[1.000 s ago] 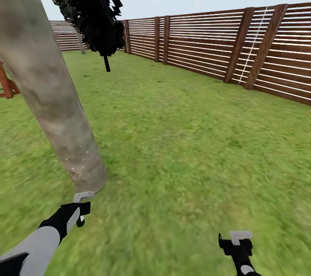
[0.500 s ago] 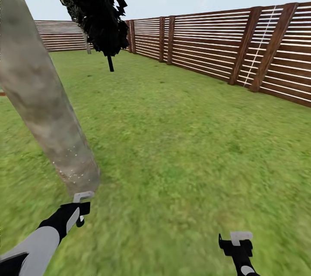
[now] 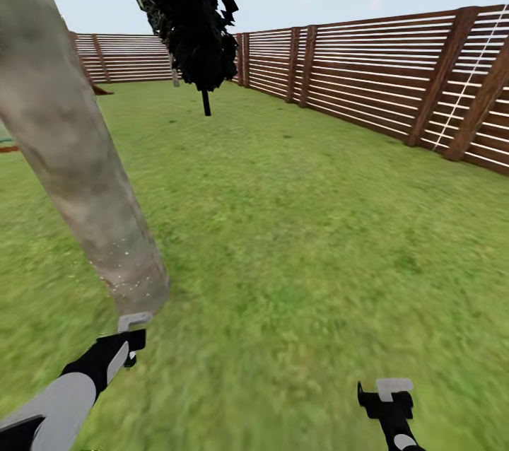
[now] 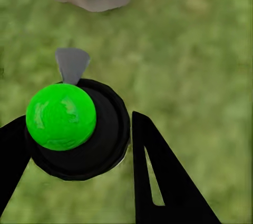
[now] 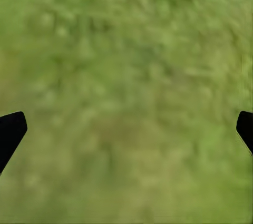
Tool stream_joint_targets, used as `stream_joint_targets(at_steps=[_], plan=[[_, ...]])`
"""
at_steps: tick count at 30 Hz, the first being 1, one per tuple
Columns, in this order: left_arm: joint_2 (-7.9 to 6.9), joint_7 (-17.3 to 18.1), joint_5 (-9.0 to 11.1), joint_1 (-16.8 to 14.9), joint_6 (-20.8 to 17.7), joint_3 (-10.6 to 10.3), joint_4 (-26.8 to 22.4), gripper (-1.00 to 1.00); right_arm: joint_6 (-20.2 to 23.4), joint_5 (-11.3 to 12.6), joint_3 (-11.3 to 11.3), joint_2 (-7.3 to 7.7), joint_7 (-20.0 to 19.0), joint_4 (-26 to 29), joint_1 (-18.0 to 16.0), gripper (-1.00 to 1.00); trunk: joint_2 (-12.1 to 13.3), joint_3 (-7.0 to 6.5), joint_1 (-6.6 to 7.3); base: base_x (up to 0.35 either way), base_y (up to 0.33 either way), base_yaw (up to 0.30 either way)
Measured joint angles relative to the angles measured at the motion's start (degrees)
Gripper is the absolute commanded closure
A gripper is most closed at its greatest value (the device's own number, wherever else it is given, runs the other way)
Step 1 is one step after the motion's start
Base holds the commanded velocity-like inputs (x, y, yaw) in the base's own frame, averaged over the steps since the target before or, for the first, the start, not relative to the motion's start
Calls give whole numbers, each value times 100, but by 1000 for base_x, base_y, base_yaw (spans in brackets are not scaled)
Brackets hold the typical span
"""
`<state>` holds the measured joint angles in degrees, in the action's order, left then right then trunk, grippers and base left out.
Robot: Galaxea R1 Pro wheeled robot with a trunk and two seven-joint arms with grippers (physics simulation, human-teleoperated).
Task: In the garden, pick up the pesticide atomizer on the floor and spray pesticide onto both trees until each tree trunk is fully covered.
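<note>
The left gripper (image 4: pixel 79 145) pinches the pesticide atomizer (image 4: pixel 71 126) between its fingers, the nozzle toward the tree trunk (image 3: pixel 78 154) just ahead. The right gripper (image 5: pixel 126 129) hangs spread over grass (image 3: pixel 318 225). Beyond stand a dark conifer (image 3: pixel 191 20) and the fence (image 3: pixel 367 87).

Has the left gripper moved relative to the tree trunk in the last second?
No. The left gripper sits just below the trunk's base as before; the fence and conifer slid right because the camera turned.
</note>
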<state>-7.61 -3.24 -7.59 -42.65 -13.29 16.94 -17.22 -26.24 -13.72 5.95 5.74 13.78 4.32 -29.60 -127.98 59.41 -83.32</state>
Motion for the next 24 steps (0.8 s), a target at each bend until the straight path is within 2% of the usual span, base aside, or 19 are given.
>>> stream_joint_targets(at_steps=[2, 5, 7, 9, 11, 19, 24], plan=[[8, -153, 26, 104, 352, 9, -50, 100, 0, 0, 0, -1, -1, 2, 0, -100, 0, 0, 0, 142, -262, 238], [23, -254, 43, 150, 491, 17, -76, 100, 0, 0, 0, -1, -1, 3, 0, -100, 0, 0, 0, 140, -262, 237], [10, -264, 97, 154, 506, 21, -78, 100, 1, 0, -1, 0, -2, 5, 0, -100, 0, 0, 0, 128, -262, 127], [4, -254, 269, 154, 510, 19, -74, 100, -1, 0, 1, 3, -2, 3, 1, -100, 0, 0, 0, 118, -262, 23], [2, -253, 337, 157, 511, 18, -76, 100, 2, 0, 1, 7, 2, 1, 8, -100, 0, 0, 0, 116, -262, 3], [-6, -256, 340, 162, 501, 18, -68, 100, 0, 0, 0, 8, 5, 6, 10, -100, 0, 0, 1, 181, -228, 9], [-7, -255, 343, 164, 500, 18, -70, 100, 1, 0, 1, 7, 4, 4, 8, -100, 0, 0, 1, 241, -186, 230]])
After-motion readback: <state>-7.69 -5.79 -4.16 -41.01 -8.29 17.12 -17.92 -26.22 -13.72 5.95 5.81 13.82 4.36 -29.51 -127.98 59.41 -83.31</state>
